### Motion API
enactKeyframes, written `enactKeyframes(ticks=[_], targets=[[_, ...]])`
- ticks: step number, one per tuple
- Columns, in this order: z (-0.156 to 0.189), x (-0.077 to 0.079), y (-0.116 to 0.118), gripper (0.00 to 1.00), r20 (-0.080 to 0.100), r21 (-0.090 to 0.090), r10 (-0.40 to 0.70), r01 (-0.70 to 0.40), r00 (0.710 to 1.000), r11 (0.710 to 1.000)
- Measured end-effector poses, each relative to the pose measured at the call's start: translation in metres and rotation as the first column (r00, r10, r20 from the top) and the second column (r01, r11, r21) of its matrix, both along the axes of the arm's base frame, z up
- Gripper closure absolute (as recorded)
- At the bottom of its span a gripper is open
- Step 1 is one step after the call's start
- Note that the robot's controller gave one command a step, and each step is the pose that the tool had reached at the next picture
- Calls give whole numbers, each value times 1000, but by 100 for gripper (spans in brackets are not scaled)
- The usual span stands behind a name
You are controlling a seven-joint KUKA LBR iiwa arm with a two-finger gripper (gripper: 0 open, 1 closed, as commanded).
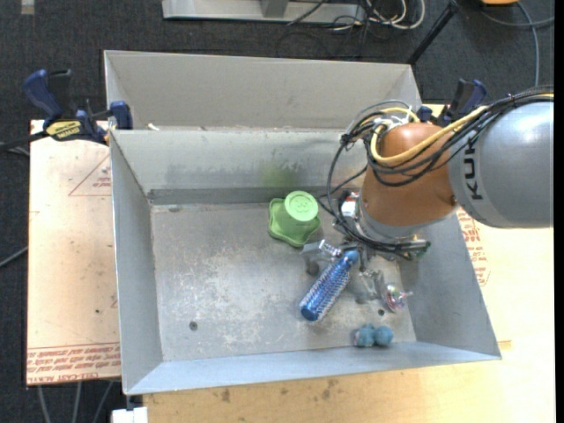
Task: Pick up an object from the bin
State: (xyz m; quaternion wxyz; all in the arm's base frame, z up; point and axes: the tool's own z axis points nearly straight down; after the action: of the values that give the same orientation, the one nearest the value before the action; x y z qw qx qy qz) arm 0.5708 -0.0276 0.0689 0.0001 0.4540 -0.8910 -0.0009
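Observation:
My gripper (342,272) hangs low over the right half of the bin, under the arm's orange cover. It is open, with one grey finger (314,260) left of a blue bristly brush (324,291) and the other finger (368,285) to its right. The brush lies slanted, and its upper, blue end sits between the fingers. A green cup-like plastic piece (293,217) stands upright just up and left of the gripper. A small clear item with a pink spot (394,300) rests right of the fingers.
A small lumpy teal-blue thing (373,336) lies near the bin's front wall, below the gripper. The arm and its cables cover the bin's right side. The bin's left half has bare floor.

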Motion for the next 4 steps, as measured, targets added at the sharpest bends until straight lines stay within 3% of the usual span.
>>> enactKeyframes(ticks=[1, 2, 3, 4], targets=[[0, 0, 0, 0, 0, 2, -3, 3, 1000, 1000], [-1, 0, 1, 100, -1, 2, -4, 4, 1000, 1000], [57, 2, 2, 100, 7, 0, -7, 7, 1000, 1000], [57, 1, 3, 100, 2, 1, -9, 9, 1000, 1000]])
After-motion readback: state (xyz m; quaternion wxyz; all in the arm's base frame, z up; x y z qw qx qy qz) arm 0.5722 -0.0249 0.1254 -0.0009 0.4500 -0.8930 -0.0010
